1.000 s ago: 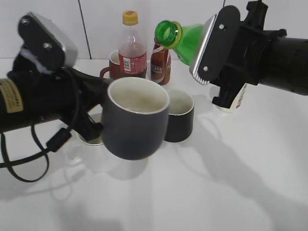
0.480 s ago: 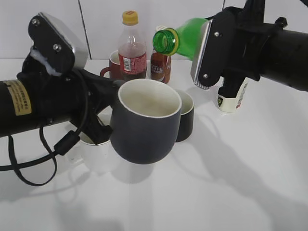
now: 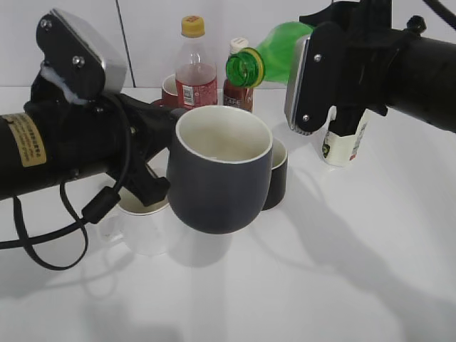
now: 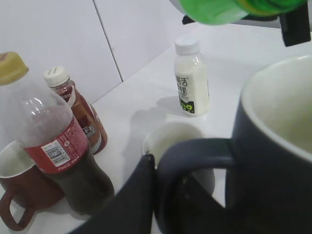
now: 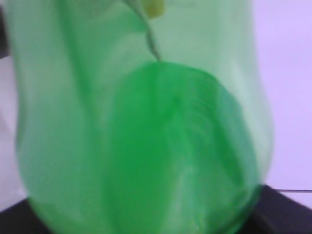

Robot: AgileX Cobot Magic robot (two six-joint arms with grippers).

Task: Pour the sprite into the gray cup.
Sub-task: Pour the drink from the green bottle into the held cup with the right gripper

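Observation:
My left gripper (image 3: 153, 171) is shut on the loop handle of the gray cup (image 3: 221, 174) and holds it in the air above the table; the handle and off-white inside show in the left wrist view (image 4: 273, 161). My right gripper (image 3: 313, 78) is shut on the sprite (image 3: 274, 53), a green bottle tilted on its side, uncapped mouth pointing left and down just above the cup's far rim. The green bottle fills the right wrist view (image 5: 141, 122) and its tip shows in the left wrist view (image 4: 219, 9). No liquid stream is visible.
On the table stand a black mug (image 3: 274, 174) behind the gray cup, a white mug (image 3: 142, 221) under my left arm, a red mug (image 3: 167, 89), a cola bottle (image 3: 194, 68), a brown coffee bottle (image 3: 235, 89) and a white milk bottle (image 3: 345, 146).
The left gripper has carried the gray cup up and to the right, under the bottle mouth. The sprite bottle has shifted slightly left and tipped its mouth further down.

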